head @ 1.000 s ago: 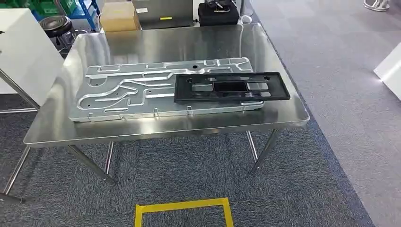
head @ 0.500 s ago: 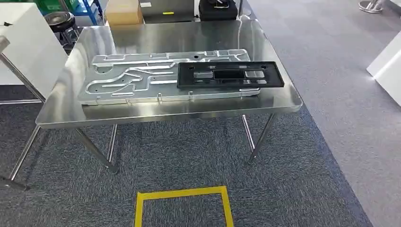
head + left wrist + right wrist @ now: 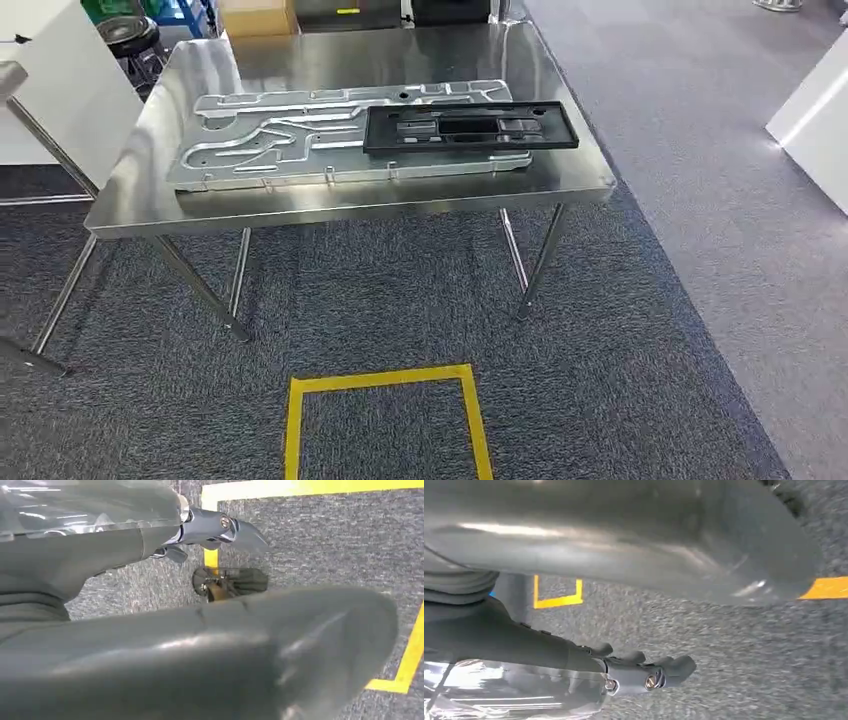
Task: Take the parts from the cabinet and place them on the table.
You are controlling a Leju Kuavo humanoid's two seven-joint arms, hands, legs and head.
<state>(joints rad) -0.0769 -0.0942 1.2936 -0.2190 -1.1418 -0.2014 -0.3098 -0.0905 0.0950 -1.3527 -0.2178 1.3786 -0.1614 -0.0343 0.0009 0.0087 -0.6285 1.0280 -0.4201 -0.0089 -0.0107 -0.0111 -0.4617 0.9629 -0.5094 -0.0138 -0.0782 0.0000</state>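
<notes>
Camera pulled back; table (image 3: 330, 205) sits farther off. Metal plate (image 3: 260, 140): stiff, heavy, grip edges. Black frame (image 3: 470, 127): lighter. Left hand (image 3: 200, 645), right hand (image 3: 624, 535): both empty, fingers apart.

A large silver stamped metal panel (image 3: 300, 135) with raised channels lies flat on the steel tabletop (image 3: 330, 205), long side left to right. A black rectangular frame part (image 3: 470, 127) rests flat on its three o'clock end, overhanging slightly
</notes>
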